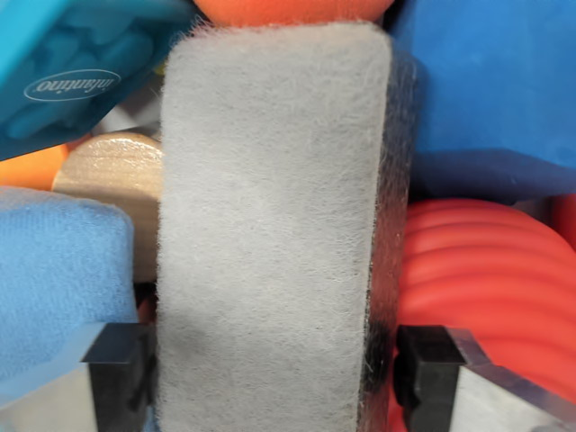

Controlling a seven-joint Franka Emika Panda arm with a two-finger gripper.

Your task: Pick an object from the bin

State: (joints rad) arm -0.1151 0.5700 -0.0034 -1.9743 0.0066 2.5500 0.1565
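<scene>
Wrist view is looking straight down into a crowded bin, and the gripper [274, 373] is sitting astride a grey felt-covered rectangular block [270, 234] that's running up the middle of the frame. The two dark finger pads [121, 360] are showing at the bottom, one on each long side of the block, and they're looking right up against the felt. Honestly I can't tell if they're actually squeezing it yet or just flanking it, the fuzz is hiding the contact line.

The block is lying wedged among everything else: a light blue fabric cushion [58, 270] and a pale wooden rounded piece [112, 175] on the wrist view's left, a red ribbed plastic toy [490, 279] and a dark blue foam block [490, 90] on the wrist view's right, an orange rounded thing [288, 9] peeking at the top, and a teal plastic toy with a logo [72, 63] in the upper left corner.

My take on doing this well: felt is squishy and a bit slippery, so I'd be closing firmly on the long sides, and keeping the pads square to them. Then lifting straight up and slowly, since the neighbours are pressing close and the cushion could be dragging along with it.
</scene>
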